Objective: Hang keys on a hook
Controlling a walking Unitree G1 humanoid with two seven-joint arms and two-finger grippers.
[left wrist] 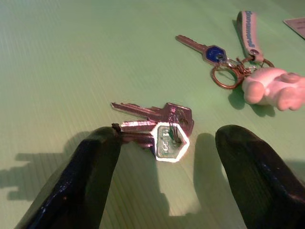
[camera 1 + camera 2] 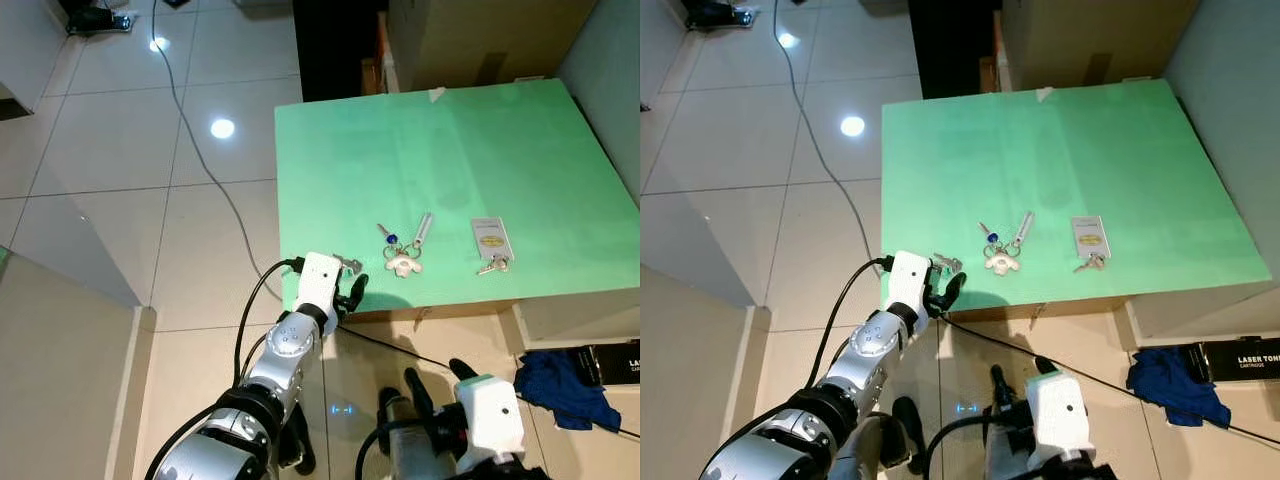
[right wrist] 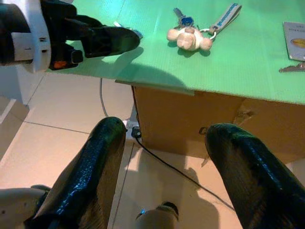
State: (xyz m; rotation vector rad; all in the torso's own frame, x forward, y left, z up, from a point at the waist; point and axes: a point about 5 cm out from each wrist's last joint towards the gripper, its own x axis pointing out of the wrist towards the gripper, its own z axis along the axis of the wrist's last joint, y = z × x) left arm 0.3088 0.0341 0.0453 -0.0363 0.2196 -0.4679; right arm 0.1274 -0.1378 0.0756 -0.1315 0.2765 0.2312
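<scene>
I see a matte green sheet [image 2: 470, 160] laid over a brown cardboard box [image 3: 200, 114]; in the left wrist view its surface shows fine ribbing. Glossy pale floor tiles [image 2: 120, 150] surround it, with a thin black cable [image 2: 195, 140] running across them.

Task item: a small bunch of silver keys [image 1: 159, 126] lies flat at the near left corner of the green sheet. One key has a pale, roughly pentagonal head with stamped characters I cannot read.

Left gripper [image 1: 164, 157]: at that corner, jaws released, the two rounded black fingers [image 1: 88, 176] straddling the bunch. One fingertip sits just beside the key blades; I cannot tell if it touches.

Right gripper [image 3: 167, 143]: held higher than the sheet, in front of the box, over the floor, jaws spread apart and grasping nothing.

Further along the sheet: a second bunch [image 2: 403, 250] with a blue-headed key, a metal ring, a pale rounded charm and a flat fabric strap. To its right, a white rectangular tag [image 2: 490, 240] with a yellow oval mark, a small key attached.

Crumpled blue cloth [image 2: 562, 385] on the floor at right.
</scene>
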